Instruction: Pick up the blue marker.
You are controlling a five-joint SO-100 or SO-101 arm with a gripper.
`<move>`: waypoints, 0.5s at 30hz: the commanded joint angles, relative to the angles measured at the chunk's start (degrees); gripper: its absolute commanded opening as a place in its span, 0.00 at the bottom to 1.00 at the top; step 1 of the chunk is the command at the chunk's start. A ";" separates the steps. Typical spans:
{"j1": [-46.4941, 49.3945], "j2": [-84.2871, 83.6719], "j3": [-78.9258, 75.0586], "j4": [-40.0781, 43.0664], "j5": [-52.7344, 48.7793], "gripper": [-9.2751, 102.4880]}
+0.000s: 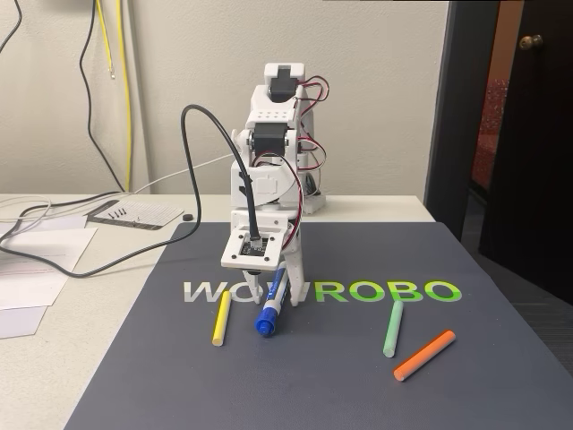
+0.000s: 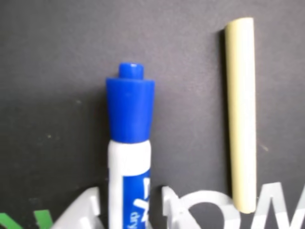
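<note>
the end effector [image 1: 276,291] is reaching down onto the dark mat [image 1: 358,376] with its jaws straddling the blue marker [image 1: 270,309] — whether they are actually gripping it, i cannot tell. in the wrist view the marker's barrel is sitting between the white fingertips [image 2: 78,212], cap pointing away. a yellow stick [image 1: 220,320] is lying just beside it — green stick [image 1: 393,328] and orange stick [image 1: 424,355] well apart.

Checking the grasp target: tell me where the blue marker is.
In the fixed view the blue marker lies on the dark mat under the gripper, right of the yellow stick, crossing the WOWROBO lettering.
</note>
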 commanded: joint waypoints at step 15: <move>-0.35 0.09 -1.76 0.44 1.49 0.14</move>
